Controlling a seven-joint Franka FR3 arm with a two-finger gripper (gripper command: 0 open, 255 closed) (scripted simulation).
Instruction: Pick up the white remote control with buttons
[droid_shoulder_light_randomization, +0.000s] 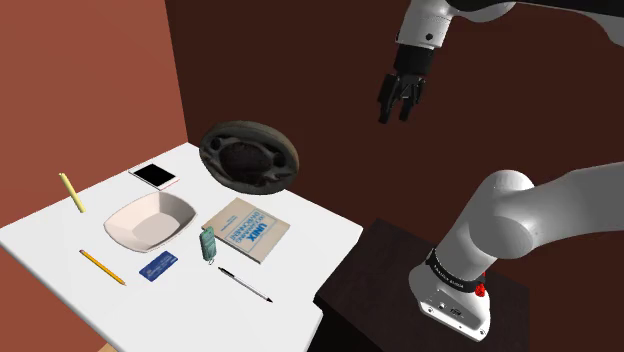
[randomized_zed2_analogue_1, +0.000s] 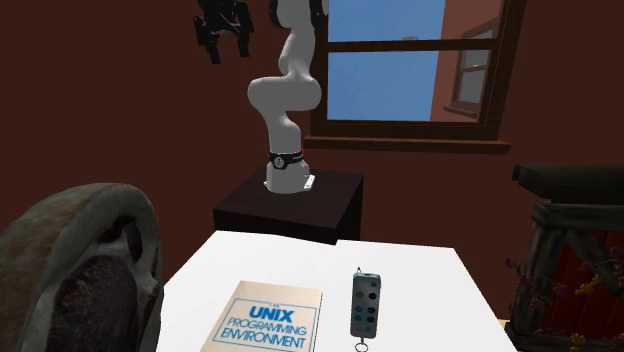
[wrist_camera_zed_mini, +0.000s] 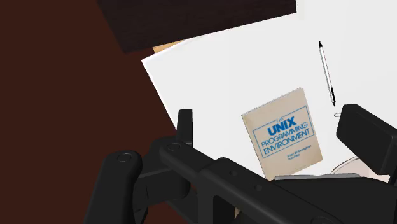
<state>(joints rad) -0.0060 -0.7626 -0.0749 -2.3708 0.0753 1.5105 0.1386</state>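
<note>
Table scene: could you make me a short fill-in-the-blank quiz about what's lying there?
1. The remote stands between the book and the ____.
2. The book's cover reads "The ____ Programming Environment".
3. The gripper hangs open in the air, holding ____.
Missing: bowl; UNIX; nothing.

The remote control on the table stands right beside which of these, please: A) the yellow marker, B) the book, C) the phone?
B: the remote control stands upright on the white table right along one edge of the book, while the phone and the yellow marker sit well apart from it, beyond the bowl.
</note>
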